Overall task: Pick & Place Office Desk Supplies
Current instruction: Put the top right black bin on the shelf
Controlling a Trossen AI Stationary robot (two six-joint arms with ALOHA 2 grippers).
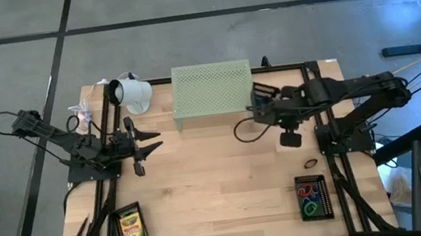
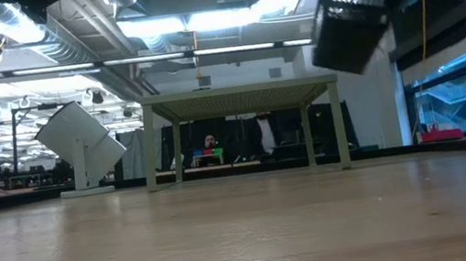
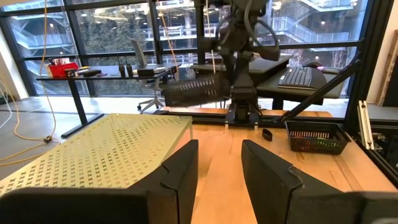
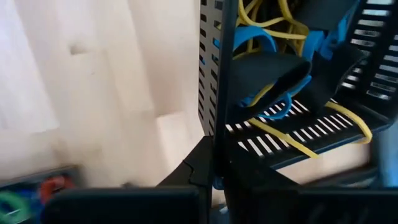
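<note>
Legible text, labels, brands, numbers, signs: none.

Crayon box (image 1: 131, 227), yellow and green, lying in a black basket on the counter (image 1: 218, 174): printed face present, lettering too small to read.

Keyboard (image 3: 297, 77) on a desk beyond the counter: key markings not readable.

Other surfaces: no readable marking.

A pale green perforated stand (image 1: 212, 90) sits at the far middle of the wooden table (image 1: 219, 186), its flat top raised on legs so the space beneath it is open. To its left, at the far left corner, a white rounded lamp (image 1: 131, 93) stands upright with its open end facing left. In the room beyond, a desk with a keyboard (image 3: 298, 77) stands before tall windows, and an office chair (image 3: 145, 59) is near a second desk.
</note>
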